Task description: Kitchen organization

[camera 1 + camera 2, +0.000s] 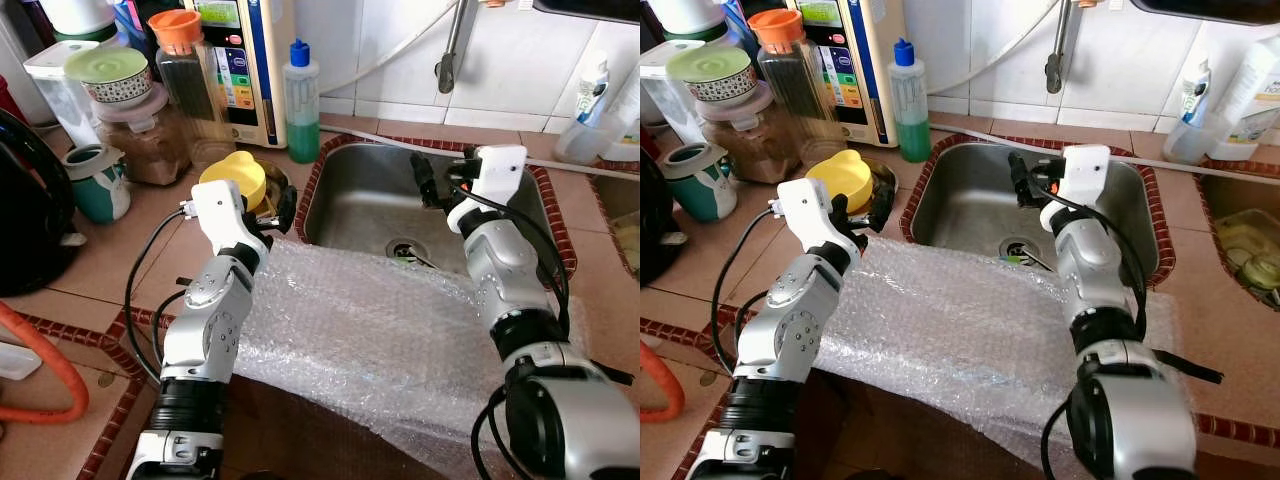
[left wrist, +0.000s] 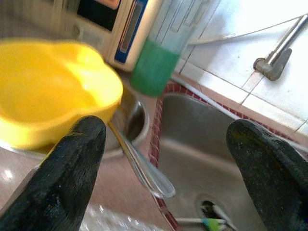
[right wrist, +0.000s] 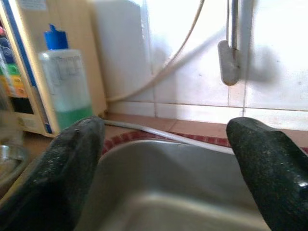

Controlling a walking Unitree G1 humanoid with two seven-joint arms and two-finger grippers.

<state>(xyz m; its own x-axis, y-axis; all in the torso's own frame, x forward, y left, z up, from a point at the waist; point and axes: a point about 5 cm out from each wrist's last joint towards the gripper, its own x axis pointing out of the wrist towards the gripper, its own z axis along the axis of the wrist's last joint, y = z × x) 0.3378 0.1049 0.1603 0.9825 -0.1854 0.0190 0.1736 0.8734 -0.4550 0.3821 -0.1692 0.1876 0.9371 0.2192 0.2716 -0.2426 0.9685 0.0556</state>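
Observation:
A yellow bowl point(image 1: 236, 178) sits inside a steel bowl point(image 2: 131, 126) on the tiled counter left of the sink point(image 1: 360, 205). A spoon handle point(image 2: 144, 169) sticks out of the steel bowl. My left gripper point(image 1: 275, 215) hovers just in front of these bowls, open, with nothing between its fingers point(image 2: 72, 178). My right gripper point(image 1: 425, 180) is held above the sink basin, open and empty, pointing toward the back wall. A sheet of bubble wrap point(image 1: 370, 330) covers the counter's front edge under both arms.
A green soap bottle point(image 1: 302, 100) stands at the sink's back-left corner, beside a water purifier point(image 1: 245, 60). Jars point(image 1: 150, 130) and a green mug point(image 1: 95, 180) crowd the far left. The tap point(image 1: 450, 50) hangs over the sink. A small brush point(image 1: 405, 255) lies by the drain.

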